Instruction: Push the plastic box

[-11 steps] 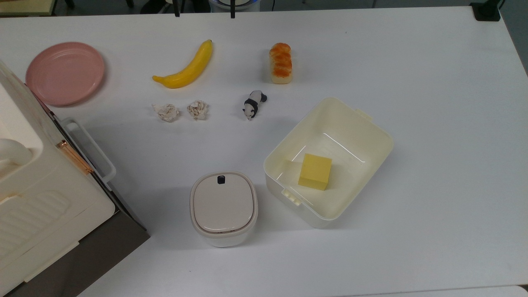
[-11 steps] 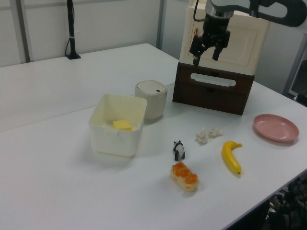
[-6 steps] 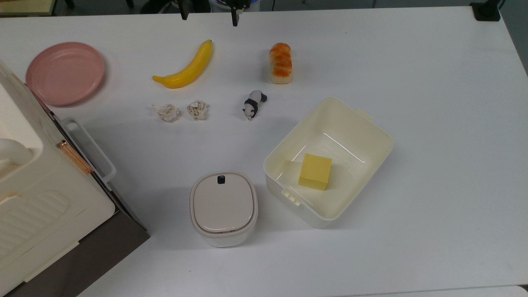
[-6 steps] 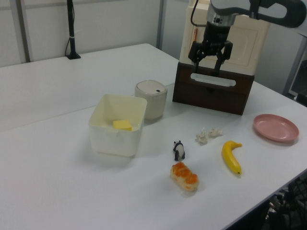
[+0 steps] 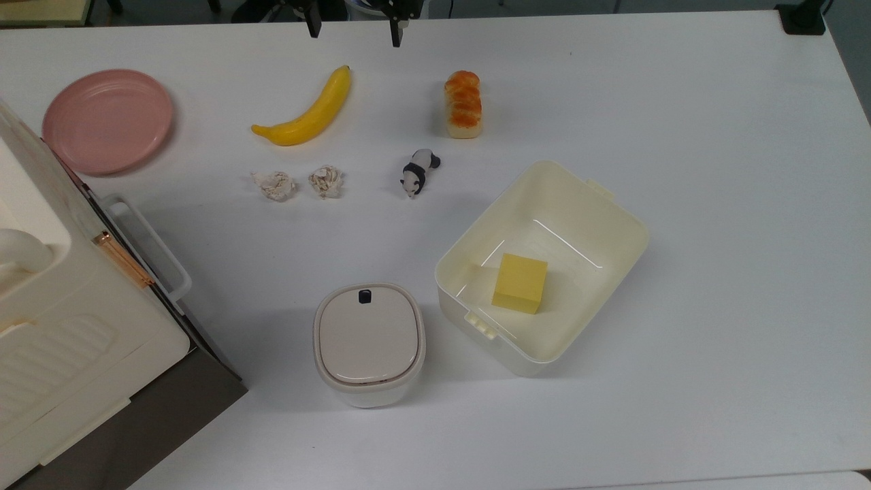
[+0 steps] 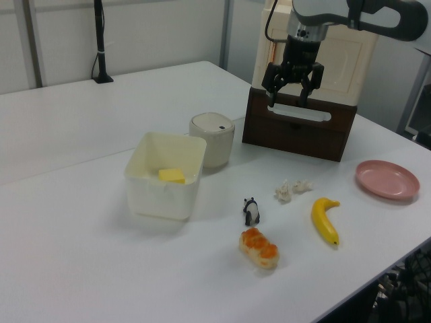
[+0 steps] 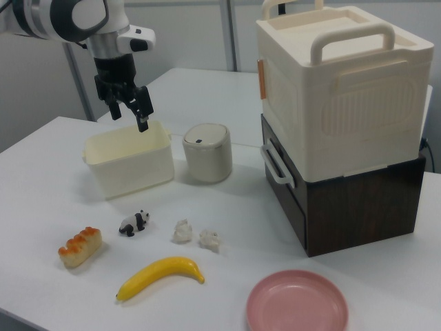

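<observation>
In the top view, nearest the bottom edge, a small white bin with a beige lid (image 5: 369, 344) stood on the white desk (image 5: 714, 170). Just to the top view's right of it sat the plastic box (image 5: 542, 267), a cream tub set at an angle, open on top. A yellow block (image 5: 520, 283) lay inside on its floor. A large cream appliance on a dark base (image 5: 75, 327) filled the top view's lower left corner.

Farther back lay a toy panda (image 5: 418, 171) and two crumpled paper balls (image 5: 299, 184). Beyond those were a banana (image 5: 309, 109), a bread roll (image 5: 463, 103) and a pink plate (image 5: 107, 120).

At the far edge, the gripper (image 5: 354, 26) hung high above the desk, well apart from the box. Its jaws were spread, pointing down, and held nothing.

The step in hand looked like the approach. To push well, the gripper would probably need to come down beside a long wall of the box, low enough to avoid tipping it. Pressing near the wall's middle should keep the tub from turning. A path clear of the panda and the bin seemed wise.
</observation>
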Controlling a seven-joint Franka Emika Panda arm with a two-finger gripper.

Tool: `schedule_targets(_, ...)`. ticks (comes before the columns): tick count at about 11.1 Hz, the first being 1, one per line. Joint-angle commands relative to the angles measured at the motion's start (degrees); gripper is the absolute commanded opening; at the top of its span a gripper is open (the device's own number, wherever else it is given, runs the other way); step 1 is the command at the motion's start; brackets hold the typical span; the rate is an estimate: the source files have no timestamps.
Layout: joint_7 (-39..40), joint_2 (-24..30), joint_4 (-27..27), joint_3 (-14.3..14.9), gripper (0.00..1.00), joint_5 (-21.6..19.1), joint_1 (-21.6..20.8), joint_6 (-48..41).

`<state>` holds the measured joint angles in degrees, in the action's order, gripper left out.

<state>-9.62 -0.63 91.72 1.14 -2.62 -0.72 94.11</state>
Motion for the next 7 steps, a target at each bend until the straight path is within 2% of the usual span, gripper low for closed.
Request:
schedule_targets(1, -0.2, 1.9, 2.1, 1.9, 1.0, -1.4, -1.9, 1.3)
schedule_targets(7, 0.0, 1.9, 1.7, 2.0, 1.0, -1.3, -1.7, 1.3)
